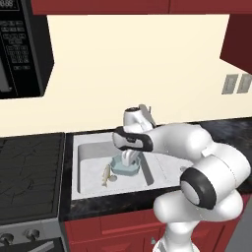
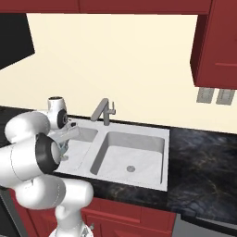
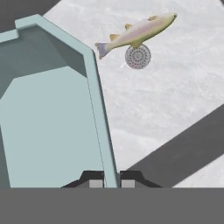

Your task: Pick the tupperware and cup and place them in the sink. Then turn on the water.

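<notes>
Already low inside the left basin of the sink [image 1: 83, 147], the gripper [image 3: 111, 180] has its jaws pinched together on one thin side wall of the tupperware [image 1: 125, 166], one fingertip inside the container and one outside, as the hand view shows. The pale blue-grey container sits at, or just above, the basin floor; whether it touches the bottom cannot be told. From the jaws, the body of the tupperware spreads to one side only, so the clamped wall is the single contact and the container's weight hangs off-centre from the grip.

Just beside it on the basin floor lies a small tan fish [image 3: 136, 29], its long axis running past the round drain [image 3: 138, 57], apart from the container and clear of the jaws. The divider between the two basins stands on the container's other side.

With the container already over the sink, the coming move looks like a release: the jaws need only part along the wall's thickness and lift straight away from the rim. The grey faucet [image 2: 102, 111] rises behind the divider, nearer the right basin, with no water running. The cup cannot be made out.
</notes>
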{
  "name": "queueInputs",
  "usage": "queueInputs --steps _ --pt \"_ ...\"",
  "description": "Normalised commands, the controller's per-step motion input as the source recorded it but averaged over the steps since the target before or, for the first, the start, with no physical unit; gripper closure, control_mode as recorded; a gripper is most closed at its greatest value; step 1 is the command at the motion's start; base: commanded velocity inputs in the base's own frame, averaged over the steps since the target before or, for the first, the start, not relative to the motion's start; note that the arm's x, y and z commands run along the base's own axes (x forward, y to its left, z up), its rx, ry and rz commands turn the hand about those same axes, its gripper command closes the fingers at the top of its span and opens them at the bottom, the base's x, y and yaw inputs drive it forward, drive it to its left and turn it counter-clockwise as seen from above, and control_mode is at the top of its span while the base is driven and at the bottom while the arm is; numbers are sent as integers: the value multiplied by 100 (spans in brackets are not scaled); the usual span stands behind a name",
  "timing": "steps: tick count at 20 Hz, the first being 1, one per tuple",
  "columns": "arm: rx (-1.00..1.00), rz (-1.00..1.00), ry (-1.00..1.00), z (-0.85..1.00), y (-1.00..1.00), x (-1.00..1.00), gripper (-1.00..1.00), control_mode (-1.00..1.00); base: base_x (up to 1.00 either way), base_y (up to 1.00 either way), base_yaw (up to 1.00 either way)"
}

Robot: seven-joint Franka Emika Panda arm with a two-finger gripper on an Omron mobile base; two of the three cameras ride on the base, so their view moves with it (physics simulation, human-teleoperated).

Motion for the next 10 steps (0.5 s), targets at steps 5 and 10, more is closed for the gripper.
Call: queueInputs --steps 5,10 --pt "0 0 0 -6 10 22 100 -100 0 0 0" --pt "0 -2 0 -13 25 26 100 -100 0 0 0"
